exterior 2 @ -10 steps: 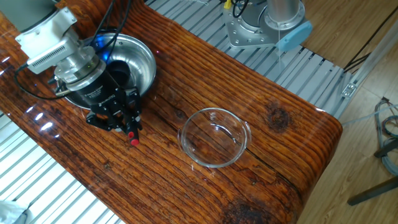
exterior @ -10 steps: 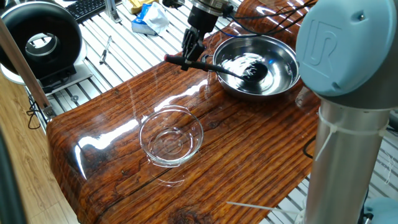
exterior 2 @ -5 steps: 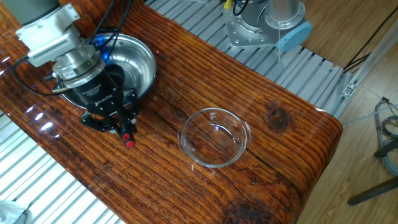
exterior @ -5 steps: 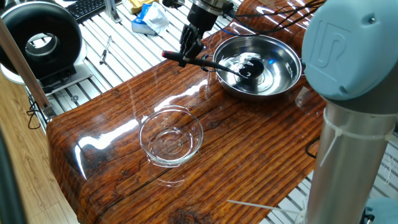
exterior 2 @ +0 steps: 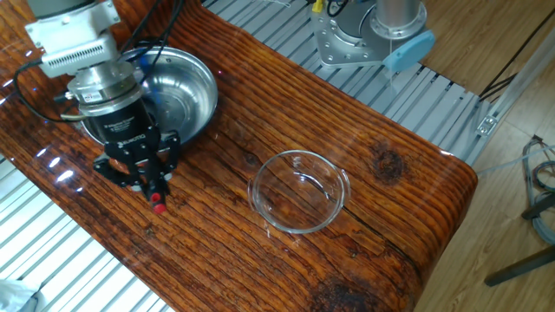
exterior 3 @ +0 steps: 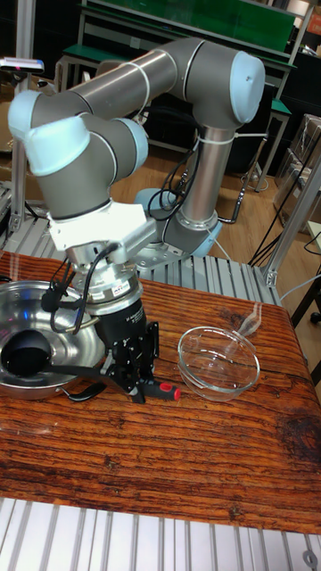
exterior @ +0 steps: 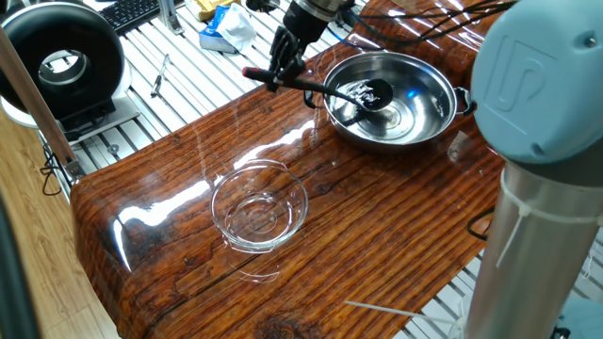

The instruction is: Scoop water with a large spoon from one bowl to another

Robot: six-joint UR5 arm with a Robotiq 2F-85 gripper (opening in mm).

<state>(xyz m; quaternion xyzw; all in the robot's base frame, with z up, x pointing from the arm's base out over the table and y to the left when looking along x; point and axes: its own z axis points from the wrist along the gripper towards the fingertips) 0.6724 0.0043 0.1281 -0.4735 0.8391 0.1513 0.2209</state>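
My gripper (exterior: 284, 64) is shut on the slim handle of the large spoon (exterior: 320, 88), a black ladle with a red tip (exterior 2: 157, 206). The handle lies roughly level. Its round cup (exterior: 376, 94) sits inside the wide steel bowl (exterior: 435, 121), low over the glinting water (exterior: 407, 105). In the tall fixed view the gripper (exterior 3: 134, 370) stands just beside the steel bowl (exterior 3: 27, 294), with the cup (exterior 3: 25, 352) dark inside it. The clear glass bowl (exterior: 259, 207) stands apart on the wooden table, nothing over it; I cannot tell if it holds water.
The robot's grey arm column (exterior: 546, 169) fills the right foreground. Off the table's far left are a black round device (exterior: 61, 61), a keyboard (exterior: 132, 11) and a blue-white bag (exterior: 226, 28). The robot base (exterior 2: 373, 35) sits beyond the table's far edge.
The gripper has moved mostly sideways, across the handle's line, with the ladle in it. The cup has slid from the bowl's middle toward its gripper-side wall.
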